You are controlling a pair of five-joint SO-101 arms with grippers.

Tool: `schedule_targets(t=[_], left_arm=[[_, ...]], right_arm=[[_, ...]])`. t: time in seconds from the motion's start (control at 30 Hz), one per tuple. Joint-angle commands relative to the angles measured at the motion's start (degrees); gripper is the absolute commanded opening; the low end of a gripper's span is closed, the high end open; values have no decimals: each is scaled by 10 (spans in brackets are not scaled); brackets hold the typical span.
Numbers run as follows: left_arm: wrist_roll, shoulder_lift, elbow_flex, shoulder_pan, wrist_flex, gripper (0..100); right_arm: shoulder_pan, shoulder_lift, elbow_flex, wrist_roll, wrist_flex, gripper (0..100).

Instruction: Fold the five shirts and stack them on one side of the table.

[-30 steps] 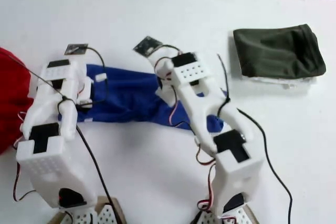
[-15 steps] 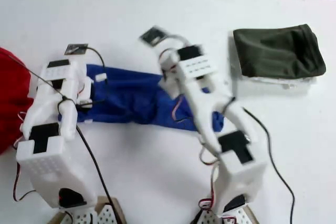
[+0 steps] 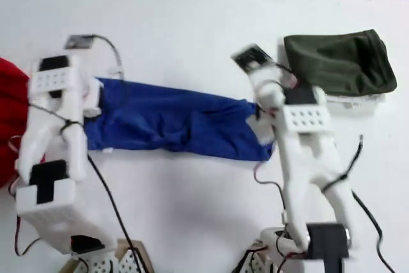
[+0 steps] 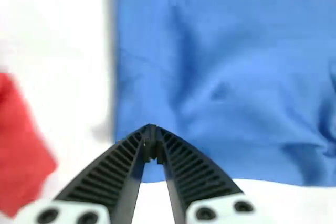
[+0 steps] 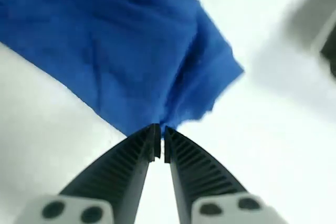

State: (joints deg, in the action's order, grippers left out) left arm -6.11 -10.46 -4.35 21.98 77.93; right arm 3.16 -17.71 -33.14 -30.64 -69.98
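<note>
Blue shirt (image 3: 172,123), long wrinkled cloth strip

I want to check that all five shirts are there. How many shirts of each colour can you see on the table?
Blue cloth shirt, stretched out: 1
Red cloth shirt, at the table's edge: 1
Dark green folded shirt: 1
Total: 3 for sure; a white layer under the green one may be another.

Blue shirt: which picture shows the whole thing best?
The high view. There the blue shirt lies stretched out long on the table, with both ends in sight. The left wrist view shows one end up close, and the right wrist view shows the other end's corner.
</note>
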Motion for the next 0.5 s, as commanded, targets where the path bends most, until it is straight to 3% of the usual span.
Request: schedule_targets(t=[0.0,0.17,0.47], left_arm=[[-2,24,21,49,-28,81],[-2,-57,58,62,-33,312],[-2,-260,244,47,30,297]], right_arm=[[-85,-75,-91,-11,45,20],[-195,-158,-172,-105,58,20],[-284,-280,-236,-169,54,19]])
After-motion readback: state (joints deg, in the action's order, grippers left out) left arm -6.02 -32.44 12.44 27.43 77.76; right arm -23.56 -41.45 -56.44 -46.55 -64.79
